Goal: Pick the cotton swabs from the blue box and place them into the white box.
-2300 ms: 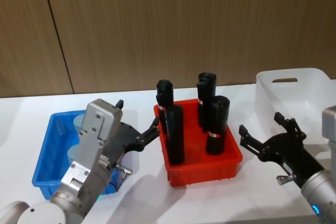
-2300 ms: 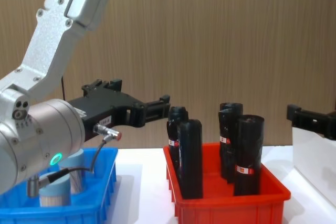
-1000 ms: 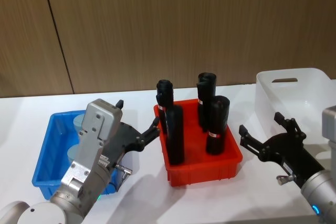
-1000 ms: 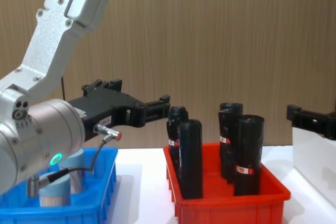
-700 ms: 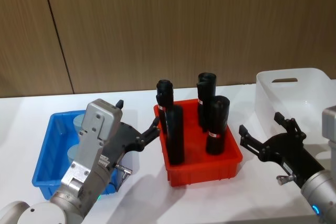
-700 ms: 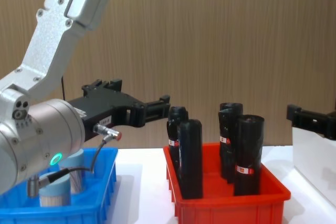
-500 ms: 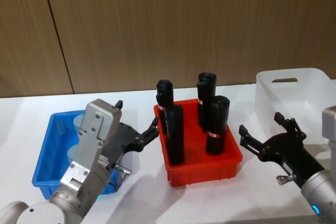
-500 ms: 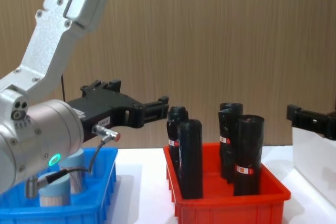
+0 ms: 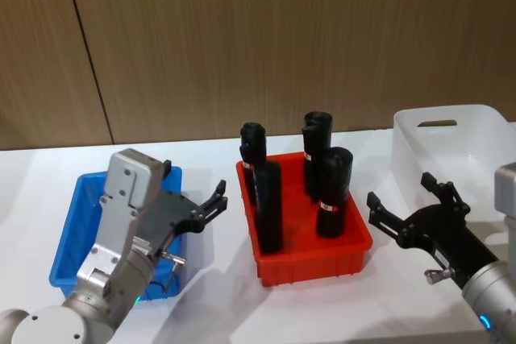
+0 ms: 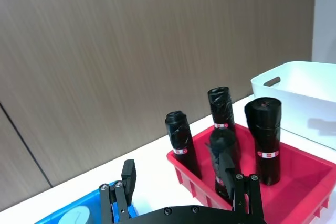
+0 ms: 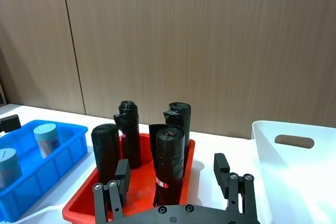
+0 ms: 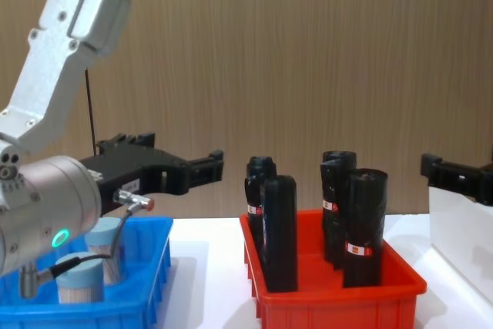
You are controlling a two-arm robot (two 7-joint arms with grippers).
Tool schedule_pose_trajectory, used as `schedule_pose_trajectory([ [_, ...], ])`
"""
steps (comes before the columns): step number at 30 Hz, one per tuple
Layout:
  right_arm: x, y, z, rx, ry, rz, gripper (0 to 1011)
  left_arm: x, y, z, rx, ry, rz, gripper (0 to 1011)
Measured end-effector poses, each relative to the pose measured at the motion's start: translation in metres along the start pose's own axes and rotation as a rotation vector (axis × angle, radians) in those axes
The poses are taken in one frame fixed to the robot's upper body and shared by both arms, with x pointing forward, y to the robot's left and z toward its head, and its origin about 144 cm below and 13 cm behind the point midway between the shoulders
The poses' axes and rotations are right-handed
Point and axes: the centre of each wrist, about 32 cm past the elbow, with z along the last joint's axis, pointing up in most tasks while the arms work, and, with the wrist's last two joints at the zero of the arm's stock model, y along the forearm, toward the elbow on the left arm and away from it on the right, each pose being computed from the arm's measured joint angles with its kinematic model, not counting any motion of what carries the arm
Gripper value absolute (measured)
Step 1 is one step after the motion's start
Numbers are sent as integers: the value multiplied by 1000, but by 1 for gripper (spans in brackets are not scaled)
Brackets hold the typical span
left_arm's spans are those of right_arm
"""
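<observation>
The left gripper (image 9: 193, 188) hangs over the right side of the shallow bright blue plastic box (image 9: 66, 239), fingers apart and empty. The clear, grey-blue-lidded cotton swab jars (image 11: 45, 138) stand inside that box. The right gripper (image 9: 401, 191), fingers spread, hovers near the translucent white plastic bin (image 9: 415, 151).

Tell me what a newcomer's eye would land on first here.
The red tray in the middle, holding tall rolls of black plastic bags that stand upright, draws the eye first. On its left the left pincer hovers open above the right edge of the blue box with the cotton swab jars. On its right the right pincer hovers open in front of the white box.
</observation>
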Motion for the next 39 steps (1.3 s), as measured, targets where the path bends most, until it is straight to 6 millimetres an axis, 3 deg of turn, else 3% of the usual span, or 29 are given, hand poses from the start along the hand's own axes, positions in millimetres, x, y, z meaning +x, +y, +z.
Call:
schedule_pose_trajectory([
  [39, 0, 0, 0, 0, 0, 0, 1001, 53, -26, -32, 223, 243, 162, 1000],
])
